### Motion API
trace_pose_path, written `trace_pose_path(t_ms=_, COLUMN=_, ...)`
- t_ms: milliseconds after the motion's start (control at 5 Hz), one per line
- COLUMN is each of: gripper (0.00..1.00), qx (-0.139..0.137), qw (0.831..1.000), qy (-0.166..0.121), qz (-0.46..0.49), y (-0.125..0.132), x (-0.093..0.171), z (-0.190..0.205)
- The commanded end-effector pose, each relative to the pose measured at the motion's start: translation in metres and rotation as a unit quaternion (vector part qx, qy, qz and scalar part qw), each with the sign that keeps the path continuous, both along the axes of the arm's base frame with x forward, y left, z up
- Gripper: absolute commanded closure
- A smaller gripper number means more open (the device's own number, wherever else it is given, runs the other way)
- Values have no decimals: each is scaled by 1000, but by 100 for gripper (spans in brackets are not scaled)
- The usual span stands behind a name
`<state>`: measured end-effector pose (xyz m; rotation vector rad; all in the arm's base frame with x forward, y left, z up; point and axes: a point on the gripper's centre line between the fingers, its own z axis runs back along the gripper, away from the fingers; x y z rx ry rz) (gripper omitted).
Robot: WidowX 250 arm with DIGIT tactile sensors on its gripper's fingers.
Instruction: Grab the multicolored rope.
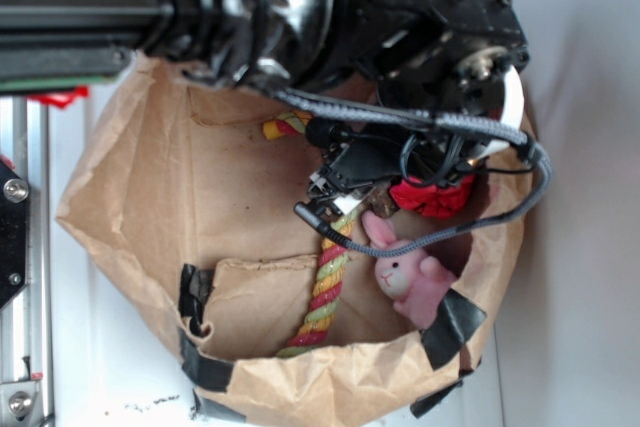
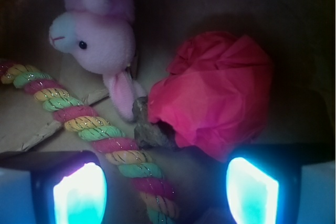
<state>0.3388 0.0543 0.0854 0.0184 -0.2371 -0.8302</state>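
Note:
The multicolored rope (image 1: 322, 297), twisted from red, yellow and green strands, lies inside a brown paper bag (image 1: 140, 217). In the wrist view the rope (image 2: 105, 137) runs diagonally from upper left down between my two glowing fingertips (image 2: 79, 192). My gripper (image 2: 165, 190) is open and straddles the rope's lower stretch without closing on it. From outside, the gripper (image 1: 335, 192) hangs low in the bag over the rope's middle, and the arm hides part of the rope.
A pink plush bunny (image 1: 405, 272) lies beside the rope, and the bunny (image 2: 97, 38) shows at the upper left of the wrist view. A red crumpled ball (image 2: 215, 93) sits right of the rope. The bag's walls surround everything; black tape (image 1: 452, 325) patches its rim.

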Motion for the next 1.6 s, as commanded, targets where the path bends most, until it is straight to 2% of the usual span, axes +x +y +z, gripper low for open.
trace_pose_path(t_ms=0, gripper=0, qx=15, qw=998, qy=-56, qz=-1, y=6, x=11, z=39)
trace_pose_path(t_ms=400, gripper=0, qx=10, qw=998, qy=-56, qz=-30, y=11, x=-27, z=39)
trace_pose_path(t_ms=600, gripper=0, qx=19, qw=998, qy=-52, qz=-40, y=14, x=-37, z=37)
trace_pose_path(t_ms=1000, gripper=0, qx=32, qw=997, qy=-46, qz=-62, y=16, x=-41, z=19)
trace_pose_path(t_ms=1400, gripper=0, qx=18, qw=996, qy=-48, qz=-75, y=7, x=-31, z=2)
